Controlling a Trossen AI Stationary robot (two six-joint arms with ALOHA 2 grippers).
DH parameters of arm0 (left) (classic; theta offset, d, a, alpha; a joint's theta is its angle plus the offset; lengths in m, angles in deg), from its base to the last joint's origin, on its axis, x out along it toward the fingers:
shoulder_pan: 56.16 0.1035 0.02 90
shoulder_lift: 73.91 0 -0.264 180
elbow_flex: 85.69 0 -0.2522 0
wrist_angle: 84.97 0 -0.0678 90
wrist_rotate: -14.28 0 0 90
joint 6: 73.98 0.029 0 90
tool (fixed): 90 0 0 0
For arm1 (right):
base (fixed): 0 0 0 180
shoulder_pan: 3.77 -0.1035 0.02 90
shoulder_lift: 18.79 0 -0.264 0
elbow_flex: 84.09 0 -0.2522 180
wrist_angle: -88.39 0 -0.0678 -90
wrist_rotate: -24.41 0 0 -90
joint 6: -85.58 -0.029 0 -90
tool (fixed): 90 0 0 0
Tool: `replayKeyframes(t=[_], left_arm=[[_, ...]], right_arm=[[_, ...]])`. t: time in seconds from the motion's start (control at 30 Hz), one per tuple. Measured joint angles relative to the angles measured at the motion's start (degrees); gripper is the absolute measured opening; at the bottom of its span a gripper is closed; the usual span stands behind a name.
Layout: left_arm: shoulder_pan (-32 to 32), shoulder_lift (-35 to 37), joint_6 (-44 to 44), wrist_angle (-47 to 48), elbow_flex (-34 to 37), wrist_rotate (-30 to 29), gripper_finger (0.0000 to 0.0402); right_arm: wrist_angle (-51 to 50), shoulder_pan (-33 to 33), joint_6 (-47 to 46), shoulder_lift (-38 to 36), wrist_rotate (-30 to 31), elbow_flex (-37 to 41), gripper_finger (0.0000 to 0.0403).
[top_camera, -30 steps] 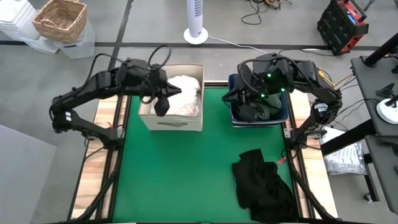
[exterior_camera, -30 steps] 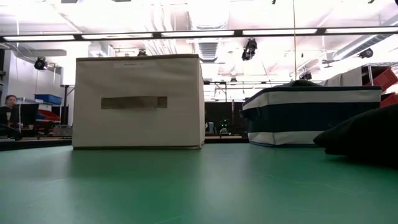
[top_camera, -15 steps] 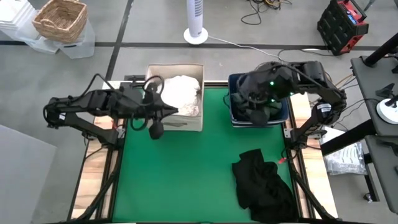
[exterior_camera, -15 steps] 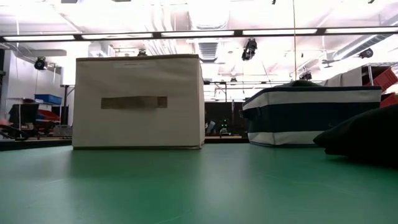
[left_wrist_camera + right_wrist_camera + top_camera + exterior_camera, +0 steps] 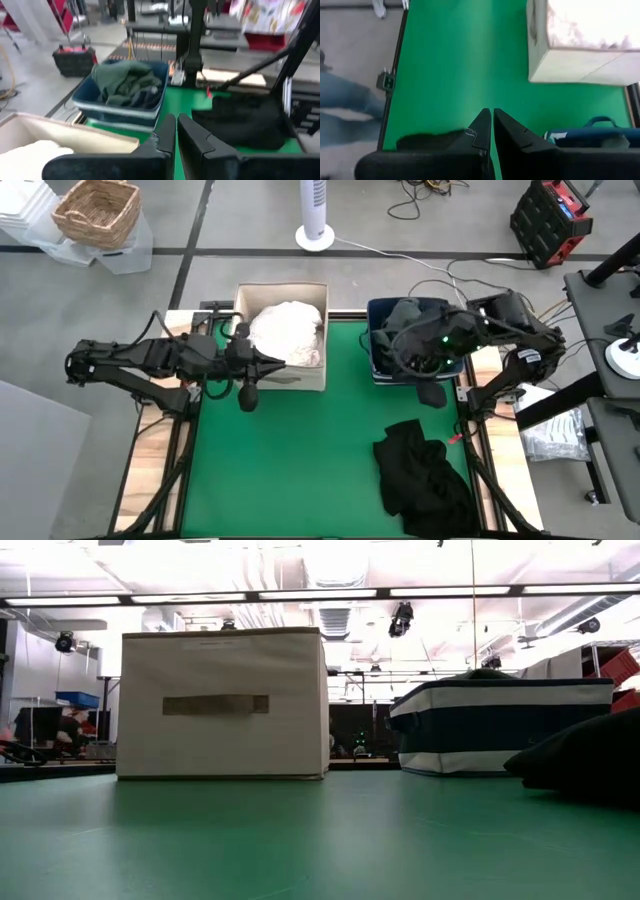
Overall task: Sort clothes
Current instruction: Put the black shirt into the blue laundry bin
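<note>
Green felt-covered table (image 5: 300, 470) bearing everything, mostly bare across the middle. Sorting judged well along, not finished.

Beige fabric box (image 5: 283, 375) at the far left side of the mat, square and open-topped, heaped with soft white garments (image 5: 287, 330); looks done for the whites, as far as visible. Seen in the low view as a tall pale cube (image 5: 222, 705) with a flat handle strip.

Navy blue bin with a white stripe (image 5: 385, 370) at the far right, holding a crumpled dark green garment (image 5: 125, 82) with darker cloth under it.

Crumpled black garment (image 5: 425, 475) lying loose on the mat near the right front corner, well apart from both containers; judged the one piece left to sort, presumably bound for the navy bin.

Left gripper (image 5: 249, 393) hanging just in front of the beige box, fingers closed on nothing, no cloth between them in the left wrist view (image 5: 176, 131).

Right gripper (image 5: 430, 392) at the front edge of the navy bin, between bin and black garment, fingers pressed together and empty (image 5: 492, 122).
</note>
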Motion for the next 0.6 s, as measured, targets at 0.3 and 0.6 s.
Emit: replayKeyframes(t=[0.3,0.6], left_arm=[[0.02,5.18,-1.37,-7.75,8.17,-2.95,0.0],[0.02,4.74,-3.39,-8.55,7.4,-3.14,0.0]], right_arm=[[7.77,-3.24,2.63,-2.74,-0.03,17.96,0.0012],[8.37,-7.83,-2.28,-10.57,-11.6,37.55,0.0012]])
